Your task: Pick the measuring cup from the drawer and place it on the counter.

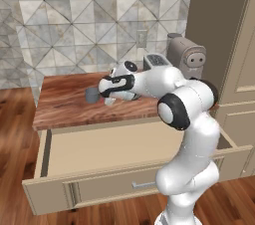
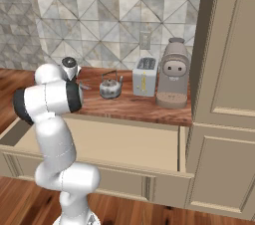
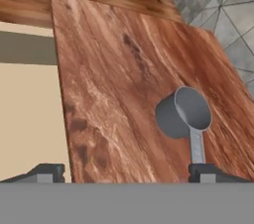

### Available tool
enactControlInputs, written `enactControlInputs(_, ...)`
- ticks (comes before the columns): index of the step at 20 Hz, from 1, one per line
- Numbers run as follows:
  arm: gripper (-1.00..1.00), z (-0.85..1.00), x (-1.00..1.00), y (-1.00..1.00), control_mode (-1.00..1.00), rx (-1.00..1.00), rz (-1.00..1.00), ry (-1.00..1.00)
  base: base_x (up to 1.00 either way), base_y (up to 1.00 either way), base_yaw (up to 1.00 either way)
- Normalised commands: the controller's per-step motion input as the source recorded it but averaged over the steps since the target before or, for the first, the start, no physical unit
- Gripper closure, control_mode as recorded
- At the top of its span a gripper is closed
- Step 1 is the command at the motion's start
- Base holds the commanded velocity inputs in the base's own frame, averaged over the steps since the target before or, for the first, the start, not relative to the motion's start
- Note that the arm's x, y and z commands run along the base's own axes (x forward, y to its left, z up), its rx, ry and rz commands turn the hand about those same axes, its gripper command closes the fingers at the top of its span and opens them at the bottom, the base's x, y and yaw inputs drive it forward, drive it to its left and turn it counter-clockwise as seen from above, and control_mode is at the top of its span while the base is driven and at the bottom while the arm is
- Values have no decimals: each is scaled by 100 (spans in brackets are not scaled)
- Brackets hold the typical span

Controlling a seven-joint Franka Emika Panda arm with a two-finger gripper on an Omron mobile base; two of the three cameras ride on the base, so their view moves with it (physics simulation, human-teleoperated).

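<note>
A: Where is the measuring cup (image 3: 182, 113) sitting?

B: On the counter (image 3: 114, 84), upright, mouth up, its flat handle pointing back toward the gripper (image 3: 130, 172). In the left base view the cup (image 1: 92, 94) shows as a grey shape just beside the hand, on the left part of the slab.

A: And the gripper?

B: Spread wide, holding nothing. One fingertip (image 3: 206, 171) is just at the end of the handle; the other is well off to the side, past the counter's edge.

A: How much room around the cup?

B: Bare wood on all sides of it. The kettle (image 2: 110, 86), toaster (image 2: 145, 76) and coffee machine (image 2: 173, 72) stand farther right along the wall.

A: The drawer (image 1: 124, 169)?

B: Pulled out below the counter's front edge, its front panel and handle facing the base.
</note>
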Motion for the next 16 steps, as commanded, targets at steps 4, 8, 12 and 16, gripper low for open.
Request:
enactControlInputs(4,-100,41,-100,-11,-100,0,6,0,0,0,0)
enactControlInputs(8,-100,64,-100,-21,-100,0,0,3,0,0,0)
enactControlInputs(12,-100,90,-100,-33,-100,-1,0,15,0,0,0)
enactControlInputs(16,-100,85,-100,-27,-100,-13,8,15,0,0,0)
